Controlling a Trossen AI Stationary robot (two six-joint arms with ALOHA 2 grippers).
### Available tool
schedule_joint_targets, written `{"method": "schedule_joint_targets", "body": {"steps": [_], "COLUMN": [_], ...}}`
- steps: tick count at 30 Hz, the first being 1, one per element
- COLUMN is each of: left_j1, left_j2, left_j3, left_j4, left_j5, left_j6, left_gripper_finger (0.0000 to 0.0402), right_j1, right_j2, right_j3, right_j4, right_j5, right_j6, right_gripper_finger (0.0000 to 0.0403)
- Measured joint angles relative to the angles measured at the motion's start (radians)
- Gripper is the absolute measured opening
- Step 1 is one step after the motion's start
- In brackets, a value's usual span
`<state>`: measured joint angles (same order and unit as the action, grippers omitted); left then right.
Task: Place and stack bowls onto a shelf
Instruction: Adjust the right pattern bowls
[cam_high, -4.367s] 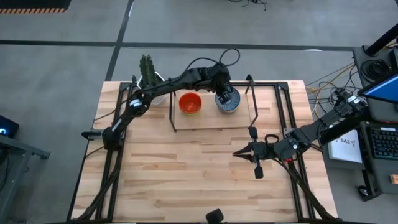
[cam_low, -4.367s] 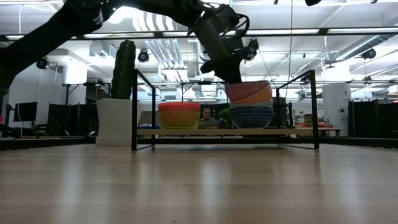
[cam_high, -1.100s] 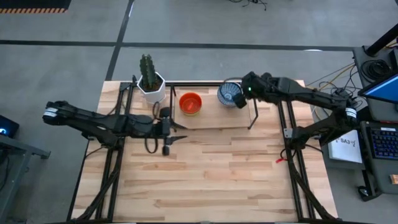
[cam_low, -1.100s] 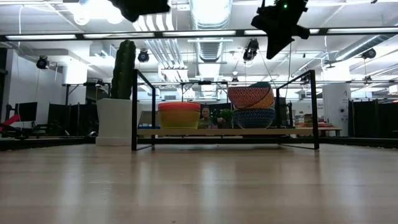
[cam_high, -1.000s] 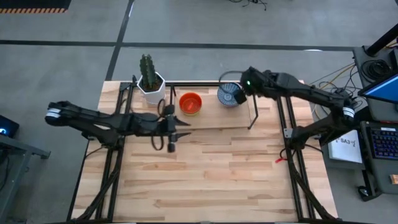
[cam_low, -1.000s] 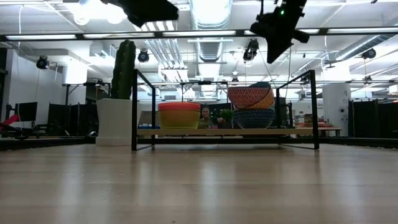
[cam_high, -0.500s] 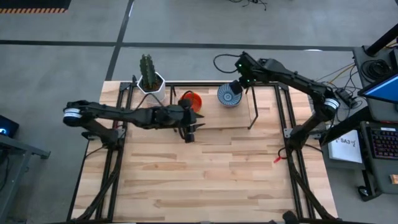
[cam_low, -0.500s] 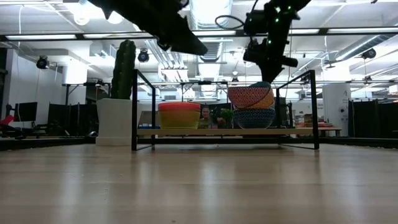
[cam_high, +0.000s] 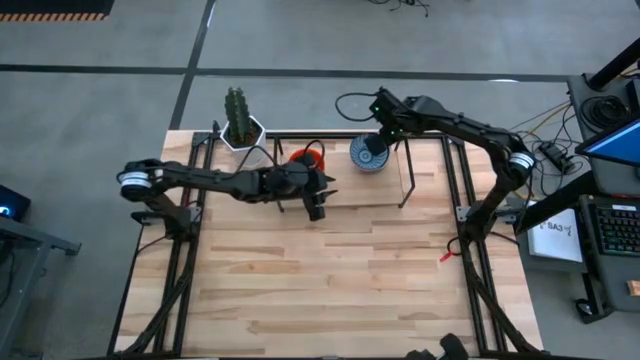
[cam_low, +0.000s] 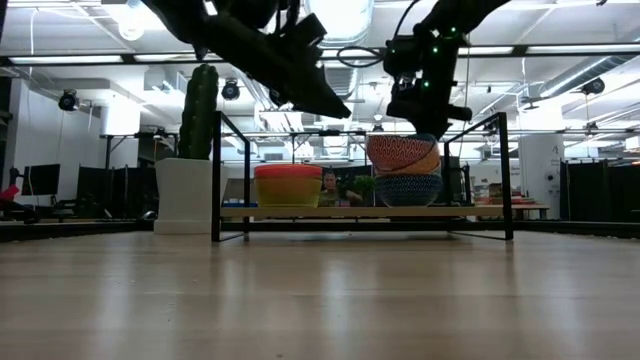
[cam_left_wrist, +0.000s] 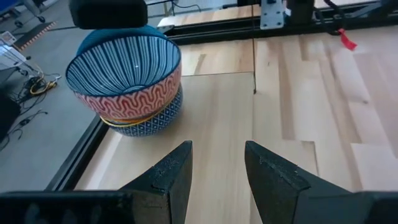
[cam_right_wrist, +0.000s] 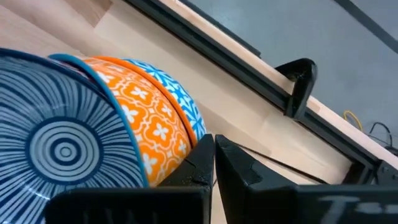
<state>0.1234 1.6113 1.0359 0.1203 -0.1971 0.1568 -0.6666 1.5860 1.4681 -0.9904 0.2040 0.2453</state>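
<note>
Both stacks of bowls (cam_low: 404, 170) sit on the shelf (cam_high: 345, 190), nothing visibly left; my left tool (cam_high: 315, 196) hovers fingers apart, my right tool (cam_high: 379, 140) closed, empty, beside the taller stack.

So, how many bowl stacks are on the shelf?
2: an orange-red-topped stack on the shelf's left in the low view, a taller one on its right. Nested bowls may be hidden.

No legible text, label, brand, number or sign anywhere in view, except short lettering on the white object beside the keyboard.
</note>
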Motion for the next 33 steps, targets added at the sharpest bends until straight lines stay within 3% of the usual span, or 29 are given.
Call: {"method": "schedule_joint_targets", "body": {"steps": [23,33], "left_j1": [0.011,0.012], "left_j2": [0.022,0.02], "left_j3": [0.0,0.0], "left_j4": [0.022,0.094], "left_j5": [-0.001,0.049], "left_j6": [0.006,0.239], "left_gripper_finger": [0.013,0.013], "right_j1": [0.018,0.026], "right_j2": [0.02,0.02], "right_j3": [-0.01,-0.011], "right_j4": [0.04,0.045], "right_j5": [-0.171,-0.19], "right_j6": [-0.012,-0.019], "right_gripper_finger": [0.0008,0.0009]}}
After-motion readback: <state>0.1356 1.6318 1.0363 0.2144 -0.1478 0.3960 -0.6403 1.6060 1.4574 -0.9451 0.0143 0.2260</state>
